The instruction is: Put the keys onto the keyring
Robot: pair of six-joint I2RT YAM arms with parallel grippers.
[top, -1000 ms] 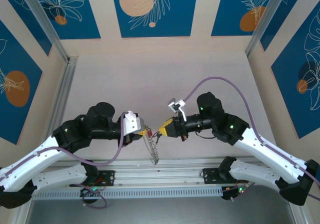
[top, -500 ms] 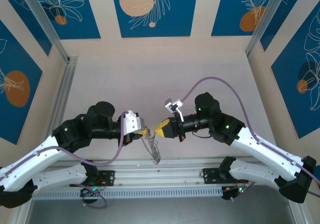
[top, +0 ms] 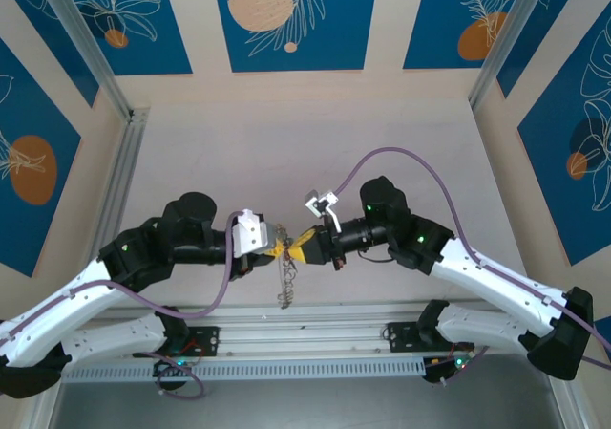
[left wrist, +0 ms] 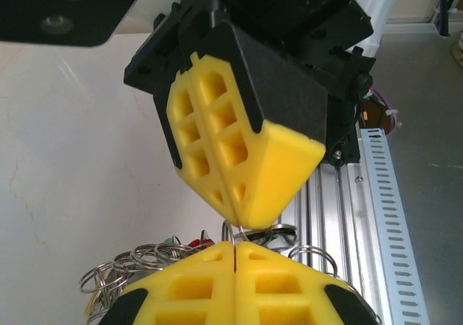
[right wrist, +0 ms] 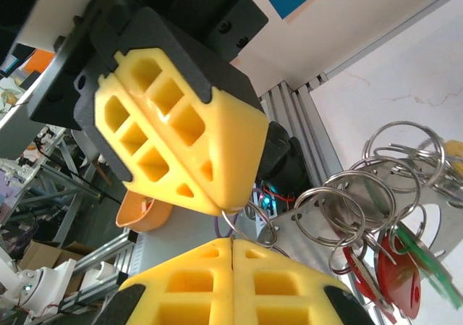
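left gripper [top: 275, 249]: pressed together, pinching the keyring [top: 284, 278] by its wire.
keyring: hangs between the grippers above the bench's [top: 286, 152] near edge; light, stiff, slippery; probably best held at bare rim.
keys [right wrist: 394, 281]: red, green, dangling.
right gripper [top: 300, 247]: pressed together on the same wire.

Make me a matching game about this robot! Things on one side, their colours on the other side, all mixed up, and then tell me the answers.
Things:
1. right fingers
2. key head
3. cable on the right arm
4. keyring

Colours:
A. red
B. silvery grey
C. yellow
D. purple

Pairs: 1-C, 2-A, 3-D, 4-B
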